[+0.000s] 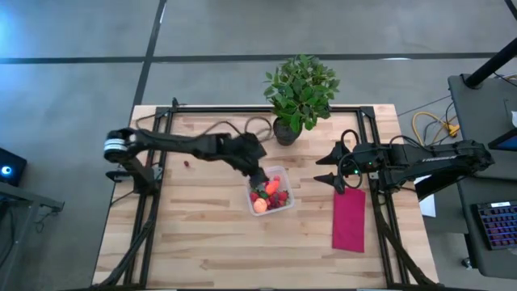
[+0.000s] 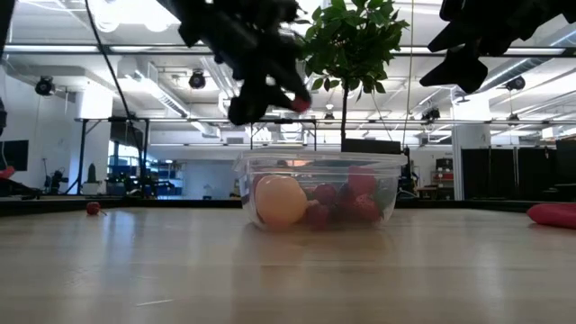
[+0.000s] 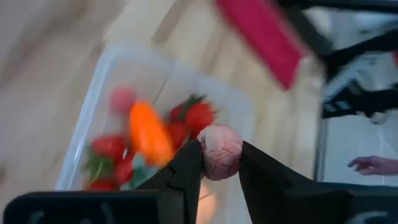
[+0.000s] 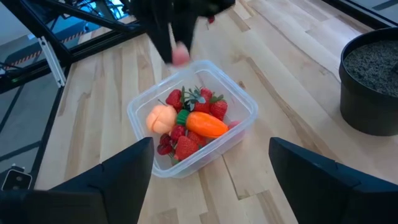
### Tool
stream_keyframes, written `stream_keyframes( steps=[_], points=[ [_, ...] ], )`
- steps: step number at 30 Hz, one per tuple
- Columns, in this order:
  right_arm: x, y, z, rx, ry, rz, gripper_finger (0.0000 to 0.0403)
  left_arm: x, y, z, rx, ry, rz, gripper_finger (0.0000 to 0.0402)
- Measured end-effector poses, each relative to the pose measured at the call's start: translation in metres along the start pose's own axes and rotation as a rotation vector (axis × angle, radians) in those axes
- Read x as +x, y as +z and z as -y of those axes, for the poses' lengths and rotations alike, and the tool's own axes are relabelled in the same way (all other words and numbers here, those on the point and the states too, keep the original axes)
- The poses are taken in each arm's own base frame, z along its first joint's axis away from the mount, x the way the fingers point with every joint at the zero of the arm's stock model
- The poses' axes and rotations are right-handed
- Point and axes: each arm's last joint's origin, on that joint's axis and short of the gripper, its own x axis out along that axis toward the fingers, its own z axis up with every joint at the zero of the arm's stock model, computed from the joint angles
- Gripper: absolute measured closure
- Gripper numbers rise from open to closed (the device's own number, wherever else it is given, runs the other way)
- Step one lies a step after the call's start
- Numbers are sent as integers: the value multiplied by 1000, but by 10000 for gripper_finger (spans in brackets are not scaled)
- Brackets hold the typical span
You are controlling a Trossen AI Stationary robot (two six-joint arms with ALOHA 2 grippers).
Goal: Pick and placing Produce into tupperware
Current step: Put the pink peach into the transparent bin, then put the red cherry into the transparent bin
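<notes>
The clear tupperware (image 1: 284, 176) stands mid-table and holds several red strawberries (image 4: 186, 147), the orange carrot (image 4: 205, 123) and the round peach-orange fruit (image 4: 160, 117). My left gripper (image 1: 257, 174) hangs over the tupperware's far left rim, shut on a small pink, bumpy round fruit (image 3: 221, 151). It also shows in the low view (image 2: 300, 103), above the container. My right gripper (image 1: 321, 170) is open and empty above the table, right of the tupperware. One small red fruit (image 1: 187, 164) lies alone on the table at the left. My left gripper pinches the small pink fruit's two opposite sides (image 3: 205, 155) between its two fingertips (image 3: 186, 168). The fingers slant down from the table's left. The fruit is lifted clear, above the tupperware's rim.
A potted leafy plant (image 1: 299, 93) stands at the far edge behind the tupperware. A red rectangular cloth (image 1: 349, 220) lies flat at the right, below my right gripper. Bare wooden table lies near the front edge. A person's hand (image 3: 373, 165) shows beyond the table.
</notes>
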Motion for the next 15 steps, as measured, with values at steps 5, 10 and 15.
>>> stream_keyframes(
  steps=[5, 10, 15],
  points=[
    [0, 0, 0, 0, 0, -1, 98, 36, -7, -4, -151, 85, -113, 273],
    [0, 0, 0, 0, 0, 0, 96, 49, -4, -1, -253, 99, -134, 219],
    [0, 0, 0, 0, 0, 0, 92, 31, 0, 3, -271, 149, -175, 201]
  ],
)
